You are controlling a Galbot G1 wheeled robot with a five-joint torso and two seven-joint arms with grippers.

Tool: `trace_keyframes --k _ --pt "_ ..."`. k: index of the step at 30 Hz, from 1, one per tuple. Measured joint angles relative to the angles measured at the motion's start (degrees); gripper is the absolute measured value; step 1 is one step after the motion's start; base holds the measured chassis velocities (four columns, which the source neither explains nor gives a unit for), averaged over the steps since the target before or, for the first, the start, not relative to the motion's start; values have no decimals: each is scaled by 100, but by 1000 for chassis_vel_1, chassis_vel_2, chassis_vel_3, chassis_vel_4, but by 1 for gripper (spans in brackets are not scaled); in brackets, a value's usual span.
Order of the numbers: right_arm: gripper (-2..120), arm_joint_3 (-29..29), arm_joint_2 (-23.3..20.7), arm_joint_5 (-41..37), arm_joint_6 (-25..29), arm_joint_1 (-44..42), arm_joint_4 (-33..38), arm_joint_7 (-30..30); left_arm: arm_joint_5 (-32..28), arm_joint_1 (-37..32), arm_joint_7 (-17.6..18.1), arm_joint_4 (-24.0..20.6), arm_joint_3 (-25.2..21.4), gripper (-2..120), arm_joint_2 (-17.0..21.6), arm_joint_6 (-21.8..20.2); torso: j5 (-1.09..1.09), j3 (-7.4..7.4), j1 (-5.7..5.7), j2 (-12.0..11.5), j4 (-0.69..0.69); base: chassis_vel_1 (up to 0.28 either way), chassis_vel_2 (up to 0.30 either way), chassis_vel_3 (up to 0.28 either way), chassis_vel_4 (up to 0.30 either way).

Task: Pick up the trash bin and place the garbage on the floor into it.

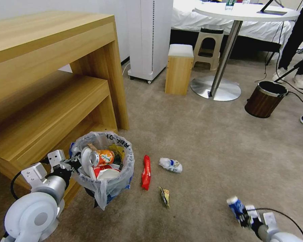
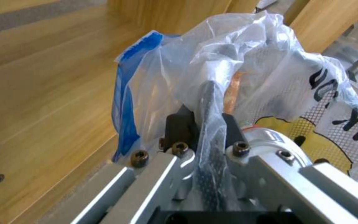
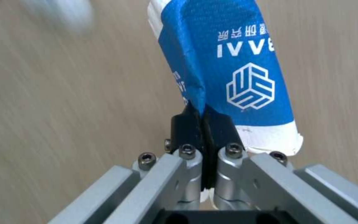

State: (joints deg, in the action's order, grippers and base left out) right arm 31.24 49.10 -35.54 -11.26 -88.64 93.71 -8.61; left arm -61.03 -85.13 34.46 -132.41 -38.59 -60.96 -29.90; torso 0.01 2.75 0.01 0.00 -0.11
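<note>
The trash bin (image 1: 102, 168), light and already holding cans and cups, hangs beside the wooden desk (image 1: 50, 67), its thin rim and slippery bag pinched by the left gripper (image 2: 204, 124). The right gripper (image 3: 203, 124) clamps a crushed blue paper cup (image 3: 237, 71), soft and light, above the floor (image 1: 208, 141).

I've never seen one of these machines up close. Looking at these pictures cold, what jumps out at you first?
Probably the trash bin, bag-lined and stuffed with a crushed orange can and cups, pinched by its rim in the left gripper beside the wooden bench. Next, the right gripper, low on the right, clamps a crushed blue-and-white paper cup. Between them a red wrapper and two smaller scraps lie on the carpet.
</note>
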Motion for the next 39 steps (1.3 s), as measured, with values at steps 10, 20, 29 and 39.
trace_keyframes --k 10,20,29,39 --pt "0 90 -113 -1588 1383 810 1168 -1464 59 -80 45 -149 289 2 -15 -101 -2 0 0 0 0 0 0 0 0" --pt "0 -756 134 -2645 1983 2006 1226 -3446 -124 -255 64 -424 694 2 -75 -183 -1 0 0 0 0 0 0 0 0" --pt "0 -1497 318 -2990 1923 2840 788 -4009 -263 -274 127 -592 1000 2 -122 -226 -2 0 0 0 0 0 0 0 0" --pt "0 -2686 383 -2738 1611 3644 -28 -4626 -185 -144 64 -578 1346 2 -226 -225 -1 0 0 0 0 0 0 0 0"
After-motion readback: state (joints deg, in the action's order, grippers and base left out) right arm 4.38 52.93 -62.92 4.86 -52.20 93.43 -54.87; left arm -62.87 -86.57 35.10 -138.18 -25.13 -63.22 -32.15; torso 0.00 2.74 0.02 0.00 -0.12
